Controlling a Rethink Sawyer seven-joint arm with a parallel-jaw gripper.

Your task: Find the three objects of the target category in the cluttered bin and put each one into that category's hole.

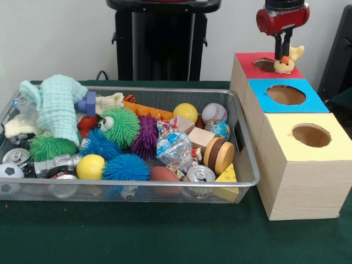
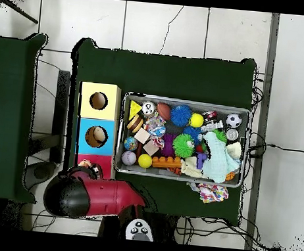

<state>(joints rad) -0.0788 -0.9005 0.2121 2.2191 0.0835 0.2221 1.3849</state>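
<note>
My gripper (image 1: 284, 54) hangs over the red-topped wooden box (image 1: 245, 69) at the back right. Its fingers are shut on a small yellow duck (image 1: 287, 63) with an orange beak. The duck hangs right above the right edge of the box's round hole (image 1: 265, 65). The wire mesh bin (image 1: 165, 185) lies to the left, full of mixed toys. In the overhead view my arm (image 2: 99, 195) covers most of the red-topped box (image 2: 86, 158), and the gripper and duck are partly hidden there. The bin (image 2: 186, 99) shows right of the boxes.
A blue-topped box (image 1: 311, 102) and a yellow-topped box (image 1: 330, 151) stand in a row in front of the red one. The bin holds spiky balls (image 1: 125, 168), yellow balls (image 1: 91, 166), a baseball (image 1: 214, 113), cans (image 1: 200, 174), a mint cloth (image 1: 58, 107) and a cheese wedge (image 1: 226, 176).
</note>
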